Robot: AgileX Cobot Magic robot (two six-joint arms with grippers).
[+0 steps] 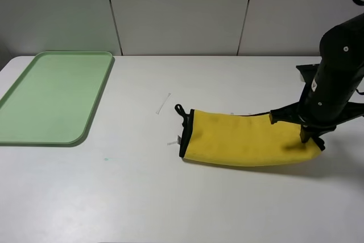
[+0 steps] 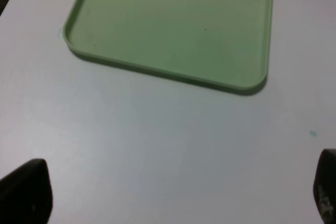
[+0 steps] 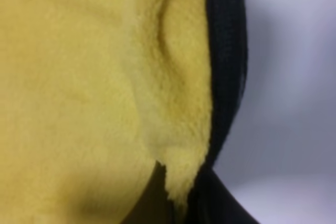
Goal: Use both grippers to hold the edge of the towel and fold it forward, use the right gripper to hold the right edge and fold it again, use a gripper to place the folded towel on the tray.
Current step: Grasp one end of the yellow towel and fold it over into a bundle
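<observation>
The yellow towel lies folded into a long band right of the table's middle. Its black hem and corner loop are at the left end. My right gripper is down on the towel's right end and looks shut on it. The right wrist view is filled by yellow pile and the black bound edge. The pale green tray lies empty at the far left. My left gripper is open and empty above bare table, just in front of the tray. The left arm is out of the exterior view.
Two small white scraps lie on the white table left of the towel. A tiny teal speck marks the table in front of the tray. A grey panelled wall stands behind the table.
</observation>
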